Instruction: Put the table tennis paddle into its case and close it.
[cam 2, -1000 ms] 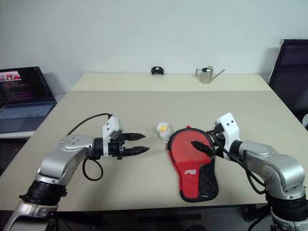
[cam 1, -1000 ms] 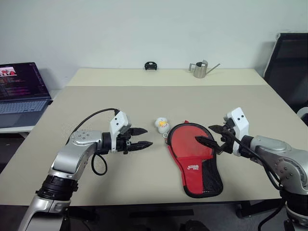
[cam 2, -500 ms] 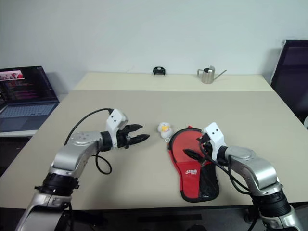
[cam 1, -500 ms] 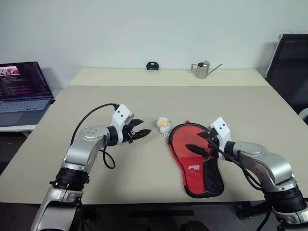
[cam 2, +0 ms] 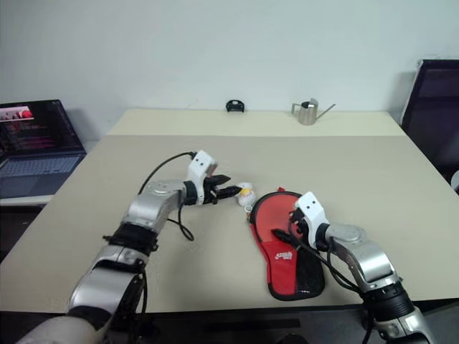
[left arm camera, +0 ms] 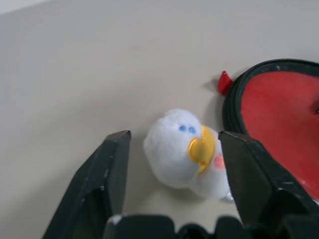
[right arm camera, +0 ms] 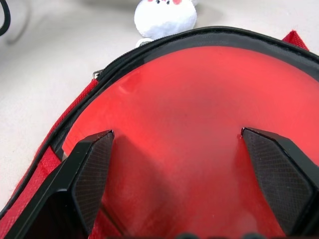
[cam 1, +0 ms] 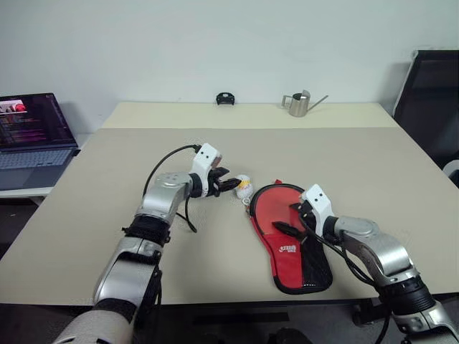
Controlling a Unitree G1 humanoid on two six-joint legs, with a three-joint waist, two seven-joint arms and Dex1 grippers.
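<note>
Your left gripper (left arm camera: 172, 149) is reaching in from farther left, its open fingers (left arm camera: 107, 172) now flanking the fluffy charm (left arm camera: 184, 154). Your right gripper (right arm camera: 179, 164) is hovering wide open over the paddle (right arm camera: 199, 124), which is lying in the case (cam 1: 305, 269) on the tabletop (cam 1: 215, 244).

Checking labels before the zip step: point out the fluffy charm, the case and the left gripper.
fluffy charm (left arm camera: 182, 149), left wrist view, on its white body.
case (cam 1: 285, 218), left eye view, on the red face.
left gripper (left arm camera: 172, 144), left wrist view, midway between its open fingertips, over the charm.
</note>
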